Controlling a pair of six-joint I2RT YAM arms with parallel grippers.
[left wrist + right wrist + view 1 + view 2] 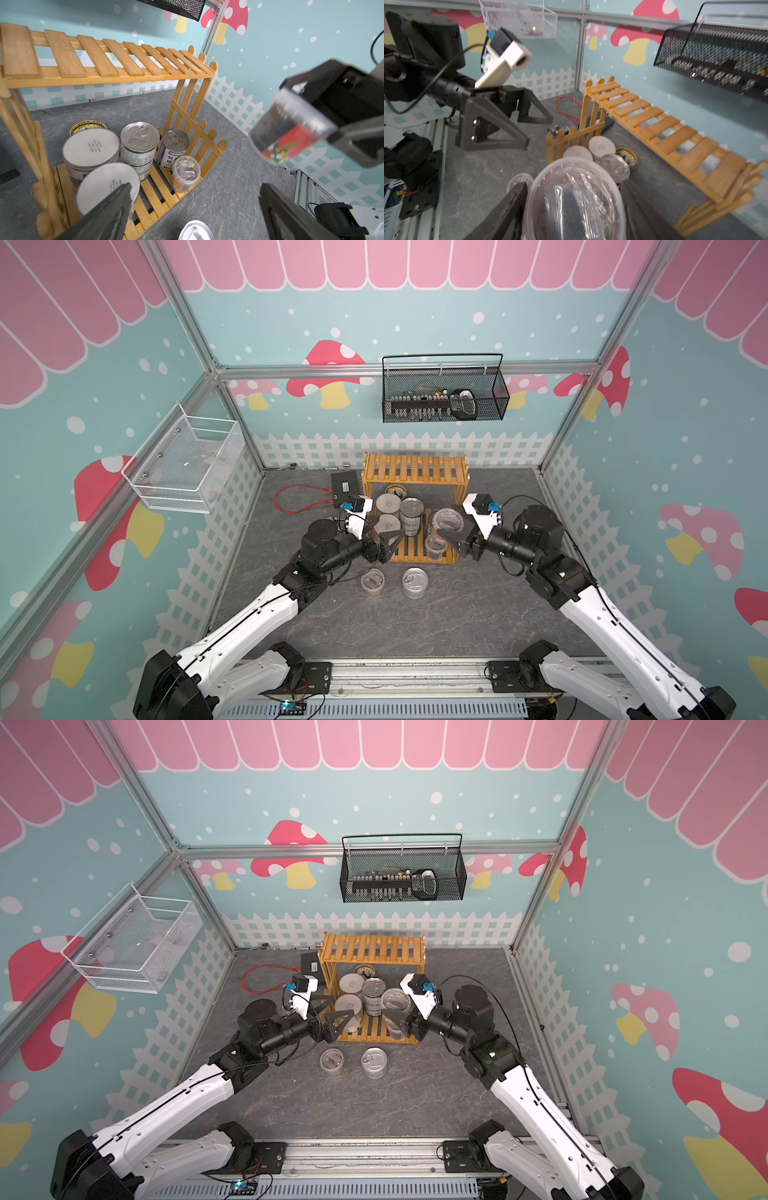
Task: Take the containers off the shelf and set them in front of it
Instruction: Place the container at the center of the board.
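Clear lidded tub (571,207), thin flexible plastic, clamped in the right pincer (453,536), held clear of the slatted wooden shelf (415,472). Best kept level, squeeze light to spare the soft wall; lower onto the grey veined table (415,626) beneath the pincer, beside the round pull-tab tin (414,583). Left pincer (196,199) spread wide, empty, just beside a smooth white-lidded can (108,185).

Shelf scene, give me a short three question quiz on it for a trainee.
1. True or false: the left fingers stand open, holding nothing.
2. The right fingers are shut on: A a clear tub, B a tin, C a white-lidded can.
3. How many things stand on the table just in front of the shelf?
Key: 1 true; 2 A; 3 two, the front tub and front tin.
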